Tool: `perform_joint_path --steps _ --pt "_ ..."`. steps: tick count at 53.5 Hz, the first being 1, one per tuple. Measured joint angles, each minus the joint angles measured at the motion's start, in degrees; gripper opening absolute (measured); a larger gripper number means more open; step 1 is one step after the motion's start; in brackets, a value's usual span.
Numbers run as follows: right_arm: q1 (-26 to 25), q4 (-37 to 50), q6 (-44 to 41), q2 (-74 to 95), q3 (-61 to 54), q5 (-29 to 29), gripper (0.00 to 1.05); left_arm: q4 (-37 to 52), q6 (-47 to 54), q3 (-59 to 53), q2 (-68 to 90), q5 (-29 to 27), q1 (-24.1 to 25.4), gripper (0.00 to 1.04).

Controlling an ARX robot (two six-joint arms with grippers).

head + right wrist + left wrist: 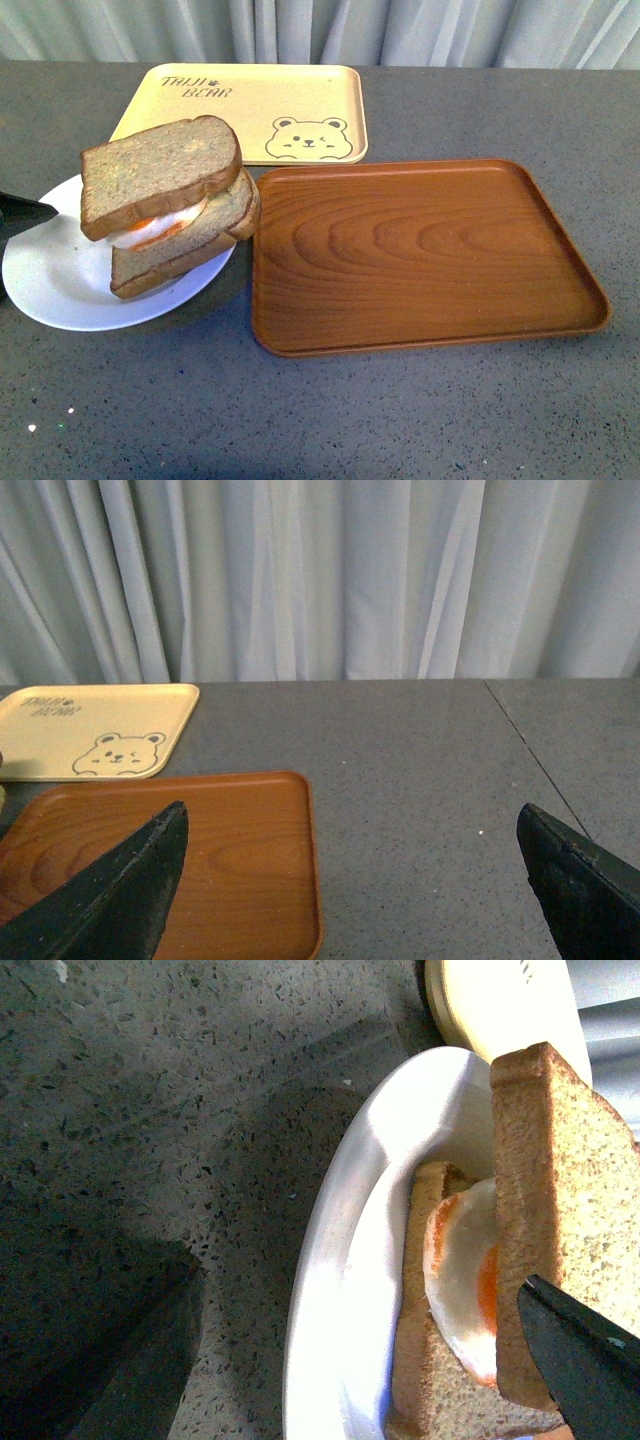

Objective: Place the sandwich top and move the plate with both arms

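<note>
The sandwich top [160, 170] lies tilted on a fried egg [165, 225] and a lower bread slice [175, 255], on the white plate [50, 280] at the table's left. In the left wrist view, my open left gripper [357, 1290] straddles the plate's rim [330, 1260]. One finger [580, 1360] is close against the sandwich top [570, 1210], and the other is a dark blur over the table outside the plate. Only a black tip of the left gripper [20, 212] shows in the front view. My right gripper [350, 825] is open and empty above the table, away from the plate.
A brown wood-grain tray [420, 255] lies just right of the plate and also shows in the right wrist view [200, 850]. A yellow bear-printed tray [250, 110] lies behind. The table [400, 420] is grey speckled stone. Curtains hang at the back.
</note>
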Motion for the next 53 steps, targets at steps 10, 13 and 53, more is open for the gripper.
perform_joint_path --steps 10,13,53 --pt "0.02 0.0 0.0 0.0 0.0 0.0 0.96 -2.82 3.45 0.66 -0.59 0.87 0.31 0.96" --pt "0.0 0.0 0.0 0.0 0.0 0.0 0.96 -3.17 4.35 0.76 -0.59 1.29 0.31 0.96" --pt "0.0 0.0 0.0 0.0 0.0 0.02 0.96 -1.18 3.28 -0.15 2.05 5.95 0.74 0.04"
